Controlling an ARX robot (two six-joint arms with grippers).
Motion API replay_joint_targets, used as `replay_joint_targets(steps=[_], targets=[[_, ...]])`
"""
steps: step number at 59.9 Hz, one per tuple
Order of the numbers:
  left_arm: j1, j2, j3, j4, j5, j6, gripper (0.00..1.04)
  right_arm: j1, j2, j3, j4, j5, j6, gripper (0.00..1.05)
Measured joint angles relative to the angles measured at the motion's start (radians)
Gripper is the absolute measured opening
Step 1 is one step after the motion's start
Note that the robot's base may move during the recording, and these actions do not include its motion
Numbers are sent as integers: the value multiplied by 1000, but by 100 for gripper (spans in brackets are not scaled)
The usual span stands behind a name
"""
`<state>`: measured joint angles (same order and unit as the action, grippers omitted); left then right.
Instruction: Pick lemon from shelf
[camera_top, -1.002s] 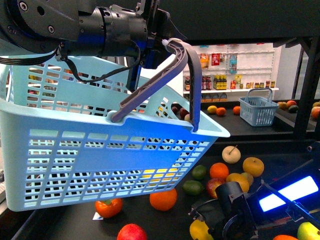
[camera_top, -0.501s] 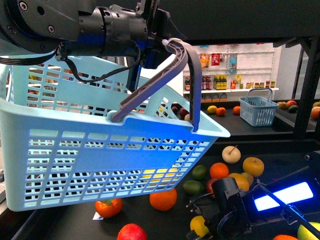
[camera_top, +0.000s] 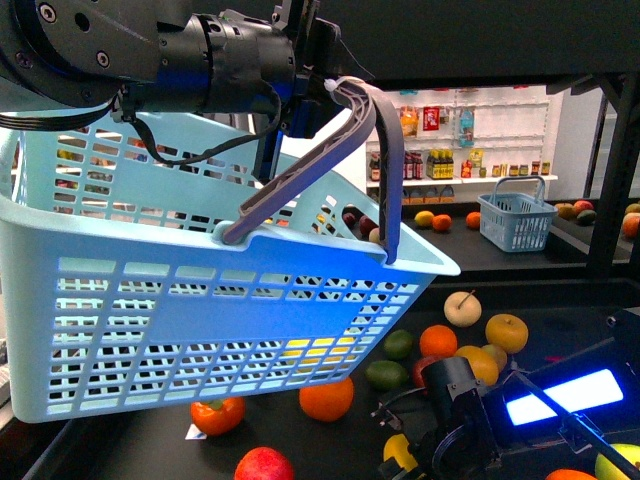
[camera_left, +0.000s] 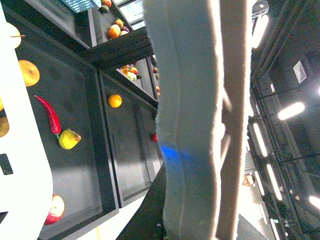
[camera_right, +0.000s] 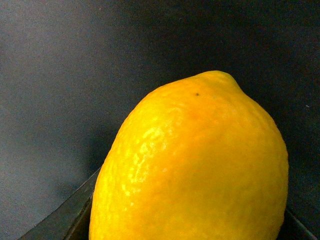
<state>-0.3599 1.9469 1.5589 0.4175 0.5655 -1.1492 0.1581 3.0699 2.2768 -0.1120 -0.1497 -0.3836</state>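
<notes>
The lemon (camera_right: 195, 165), bright yellow and dimpled, fills the right wrist view, with my right gripper (camera_top: 415, 458) shut on it. In the front view only a yellow edge of the lemon (camera_top: 397, 450) shows beside the black wrist, low over the shelf's dark tray (camera_top: 560, 315). My left gripper (camera_top: 318, 88) is up at the top, shut on the grey basket handle (camera_top: 335, 160). That handle (camera_left: 190, 125) crosses the whole left wrist view. The pale blue basket (camera_top: 200, 310) hangs tilted across the left half of the front view.
Loose fruit lies on the tray around the right arm: oranges (camera_top: 326, 398) (camera_top: 438, 341), a green fruit (camera_top: 385, 375), a red apple (camera_top: 263, 465), a round yellow fruit (camera_top: 462, 308). A second small blue basket (camera_top: 516, 220) stands on a farther shelf, with white-lit bottle shelving (camera_top: 440, 160) behind.
My right arm has shifted a little left and its lit blue strip sits lower. The lemon stays between its fingers. The left arm and basket have not moved.
</notes>
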Motion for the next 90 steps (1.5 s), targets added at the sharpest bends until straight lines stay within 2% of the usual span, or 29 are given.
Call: replay_joint_targets(steps=[16, 25, 39, 50, 62, 73, 90], targets=[[0, 0, 0, 0, 0, 0, 7, -16, -19, -41, 63, 7, 26, 66], [0, 0, 0, 0, -1, 0, 7, -67, -134, -186, 163, 0, 37, 66], [0, 0, 0, 0, 0, 0, 7, -200, -470, -466, 290, -32, 45, 66], [0, 0, 0, 0, 0, 0, 7, -259, -741, -675, 362, -106, 102, 66], [0, 0, 0, 0, 0, 0, 7, -242, -1014, -818, 381, -230, 267, 66], [0, 0, 0, 0, 0, 0, 7, -188, -1201, -852, 394, -307, 436, 65], [0, 0, 0, 0, 0, 0, 7, -63, -1238, -875, 351, -319, 547, 65]])
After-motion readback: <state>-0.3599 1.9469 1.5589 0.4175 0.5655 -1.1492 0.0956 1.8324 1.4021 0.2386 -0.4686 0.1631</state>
